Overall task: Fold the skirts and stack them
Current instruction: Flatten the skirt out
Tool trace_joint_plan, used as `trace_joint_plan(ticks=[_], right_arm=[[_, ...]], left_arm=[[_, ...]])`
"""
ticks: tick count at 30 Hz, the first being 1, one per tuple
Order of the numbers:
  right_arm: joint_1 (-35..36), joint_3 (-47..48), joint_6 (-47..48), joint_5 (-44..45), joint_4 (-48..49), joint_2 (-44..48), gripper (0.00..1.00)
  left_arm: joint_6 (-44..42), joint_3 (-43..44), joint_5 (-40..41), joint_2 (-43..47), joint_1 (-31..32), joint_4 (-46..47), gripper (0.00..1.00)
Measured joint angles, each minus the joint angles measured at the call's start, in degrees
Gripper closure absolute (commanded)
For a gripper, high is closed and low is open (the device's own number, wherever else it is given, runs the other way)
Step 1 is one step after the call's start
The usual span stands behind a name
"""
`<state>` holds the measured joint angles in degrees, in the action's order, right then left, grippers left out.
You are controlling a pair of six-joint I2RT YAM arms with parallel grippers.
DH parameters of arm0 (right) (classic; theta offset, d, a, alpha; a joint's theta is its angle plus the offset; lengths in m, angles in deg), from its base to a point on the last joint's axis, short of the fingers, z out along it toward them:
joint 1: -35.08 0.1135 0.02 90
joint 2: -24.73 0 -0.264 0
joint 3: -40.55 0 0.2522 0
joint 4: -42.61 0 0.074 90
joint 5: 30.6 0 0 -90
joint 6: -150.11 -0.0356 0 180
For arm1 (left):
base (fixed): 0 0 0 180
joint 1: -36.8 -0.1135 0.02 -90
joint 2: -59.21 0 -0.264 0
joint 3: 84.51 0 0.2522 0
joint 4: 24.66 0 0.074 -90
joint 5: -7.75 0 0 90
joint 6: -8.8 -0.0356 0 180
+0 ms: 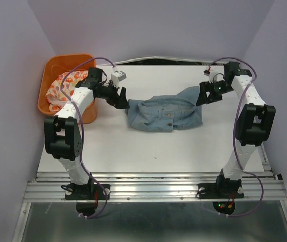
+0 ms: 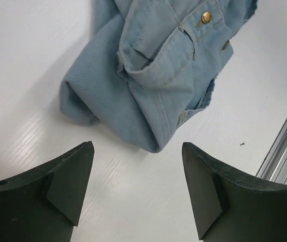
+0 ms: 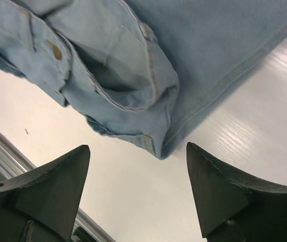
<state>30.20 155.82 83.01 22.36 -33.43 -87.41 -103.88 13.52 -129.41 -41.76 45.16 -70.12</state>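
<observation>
White surface [image 1: 148, 151], centre: light blue denim skirt [image 1: 163, 113], crumpled. Left hand [image 2: 137, 146] spread, empty, near its left end; right hand [image 3: 138, 147] likewise at its right end. Brass button [image 2: 205, 18] plain in left wrist view. Floral skirt [image 1: 62, 86] in orange basket [image 1: 68, 59]: top view only.

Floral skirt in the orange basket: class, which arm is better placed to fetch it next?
Left. The floral skirt lies in the basket near the left gripper; the right gripper is beyond the denim skirt, farther off.
</observation>
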Motion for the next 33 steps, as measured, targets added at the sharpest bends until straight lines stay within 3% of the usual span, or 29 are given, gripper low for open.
trace_joint_plan(ticks=[5, 11, 27, 33], right_arm=[[-3.0, -11.4, 8.0, 0.7, 4.7, 1.6, 0.21], [-3.3, -18.5, 11.5, 1.1, 11.5, 2.3, 0.26], [2.9, -19.4, 10.5, 2.0, 29.7, 0.3, 0.30], [3.9, -18.6, 10.0, 2.0, 31.0, -2.4, 0.47]], left_arm=[[0.6, -8.7, -1.0, 1.1, 1.9, 6.3, 0.20], [0.9, -9.7, 0.2, -0.4, 4.5, 11.3, 0.22], [3.6, -5.1, 5.8, -10.8, 9.7, 17.8, 0.30], [4.1, -2.4, 6.3, -11.4, 9.6, 18.7, 0.37]])
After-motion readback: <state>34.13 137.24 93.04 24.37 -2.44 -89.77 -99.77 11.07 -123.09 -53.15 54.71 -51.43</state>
